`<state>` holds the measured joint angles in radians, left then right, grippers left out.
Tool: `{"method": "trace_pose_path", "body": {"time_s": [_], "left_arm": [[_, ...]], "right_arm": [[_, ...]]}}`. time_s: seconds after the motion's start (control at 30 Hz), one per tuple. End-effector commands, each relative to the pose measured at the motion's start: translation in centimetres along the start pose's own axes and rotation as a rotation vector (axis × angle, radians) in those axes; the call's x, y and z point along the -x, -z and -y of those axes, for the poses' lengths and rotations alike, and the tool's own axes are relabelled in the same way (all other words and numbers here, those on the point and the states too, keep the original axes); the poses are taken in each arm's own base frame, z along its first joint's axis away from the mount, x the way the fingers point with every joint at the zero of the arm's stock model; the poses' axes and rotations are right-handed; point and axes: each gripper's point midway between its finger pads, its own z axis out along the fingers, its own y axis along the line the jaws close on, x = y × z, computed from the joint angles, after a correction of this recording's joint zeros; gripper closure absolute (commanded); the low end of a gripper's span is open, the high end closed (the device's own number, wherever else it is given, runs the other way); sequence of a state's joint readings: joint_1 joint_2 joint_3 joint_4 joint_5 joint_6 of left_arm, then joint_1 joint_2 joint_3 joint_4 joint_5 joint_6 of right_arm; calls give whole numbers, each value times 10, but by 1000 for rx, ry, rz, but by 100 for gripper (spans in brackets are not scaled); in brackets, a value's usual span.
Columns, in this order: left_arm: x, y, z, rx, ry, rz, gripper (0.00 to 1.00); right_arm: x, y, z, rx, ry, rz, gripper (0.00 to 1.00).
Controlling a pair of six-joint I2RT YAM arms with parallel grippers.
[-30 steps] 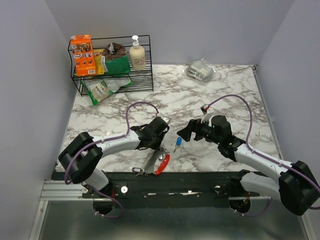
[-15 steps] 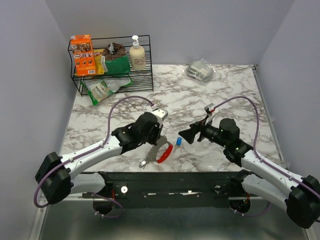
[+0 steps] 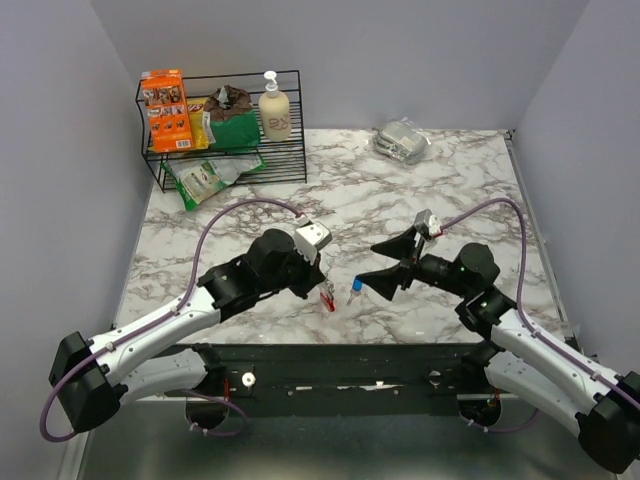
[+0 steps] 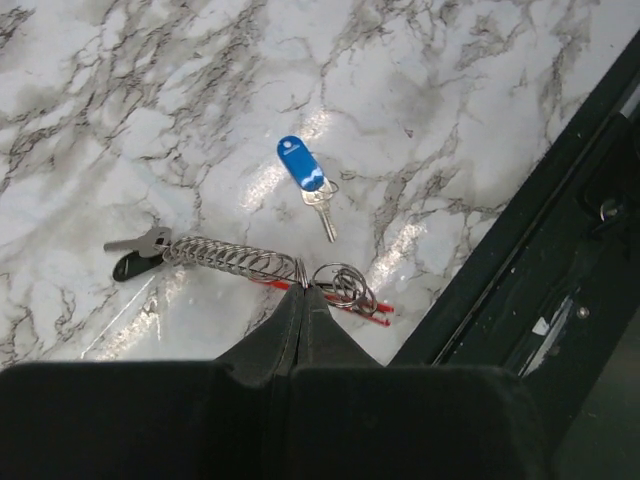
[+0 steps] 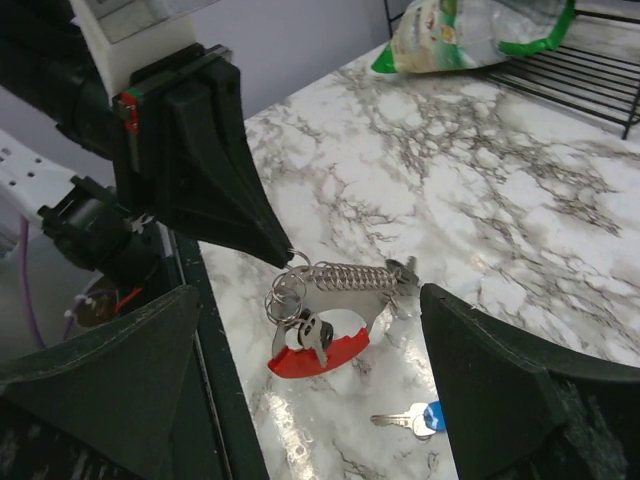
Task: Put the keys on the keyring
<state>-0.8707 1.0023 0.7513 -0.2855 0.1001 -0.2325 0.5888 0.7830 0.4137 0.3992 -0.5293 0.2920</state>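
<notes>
Near the middle of the front edge of the tabletop [image 3: 450, 180], the keyring [image 5: 345, 276] hangs from the left gripper [image 4: 302, 290], which is pressed together on one of its small rings. Just beside it, the blue-headed key [image 4: 300, 165] lies flat on the marble. The right gripper [image 3: 370, 265] is close by, spread wide.

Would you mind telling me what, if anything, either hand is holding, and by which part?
The left hand pinches the keyring where its coiled chain meets the small rings; the right hand is open and empty.
</notes>
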Motion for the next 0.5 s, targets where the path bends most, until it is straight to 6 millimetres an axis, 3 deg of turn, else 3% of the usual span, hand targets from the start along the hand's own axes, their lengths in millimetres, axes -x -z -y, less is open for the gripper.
{"method": "trace_pose_path", "body": {"time_s": [0.0,0.13,0.47], "left_arm": [[2,1,27,-158,-42,-9,100],[8,9,46,-263,-63,17,100],[47,57,88,-477,-132,224,100]], "right_arm": [[-5,0,-31,217,62,-16,1],[-4,2,-47,325,66,-19,2],[6,6,-72,479,81,-24,12]]}}
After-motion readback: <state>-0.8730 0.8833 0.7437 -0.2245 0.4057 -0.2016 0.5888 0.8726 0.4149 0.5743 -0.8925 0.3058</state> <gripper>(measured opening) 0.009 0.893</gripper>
